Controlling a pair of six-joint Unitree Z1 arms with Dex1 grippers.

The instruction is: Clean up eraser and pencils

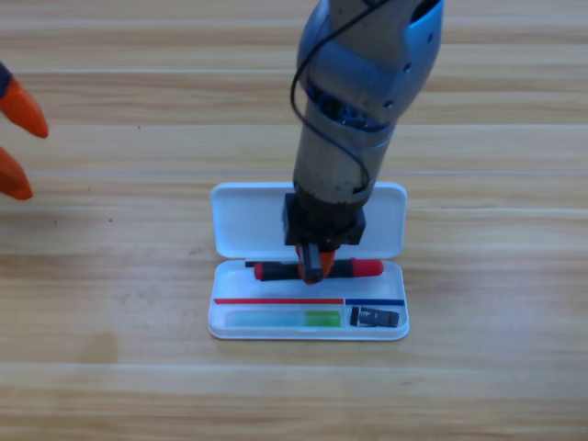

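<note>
The white case (230, 220) lies open at the table's middle. My right gripper (314, 266) points down over the tray's upper part, shut on the red pencil (367, 268), which lies level across it. The green pencil (280, 319) rests in the tray's lower row, pale on the left and bright green on the right. To its right in the same row sits the dark eraser (376, 317). My left gripper (13, 140) waits at the picture's left edge, its two orange jaws apart and nothing between them.
The right arm's grey body (354, 110) hangs over the case lid and hides its middle. Bare wooden table (496, 276) surrounds the case on all sides.
</note>
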